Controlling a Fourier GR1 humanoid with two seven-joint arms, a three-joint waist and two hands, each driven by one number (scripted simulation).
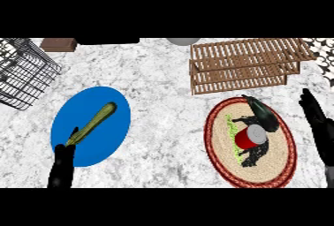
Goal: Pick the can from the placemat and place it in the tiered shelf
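so far the task looks not begun: the can (249, 137) stands upright on the placemat (285, 163), below the tiered shelf (244, 66). right robot hand (318, 126), just right of the placemat, is open and holds nothing. left robot hand (62, 165), far left, is also empty.
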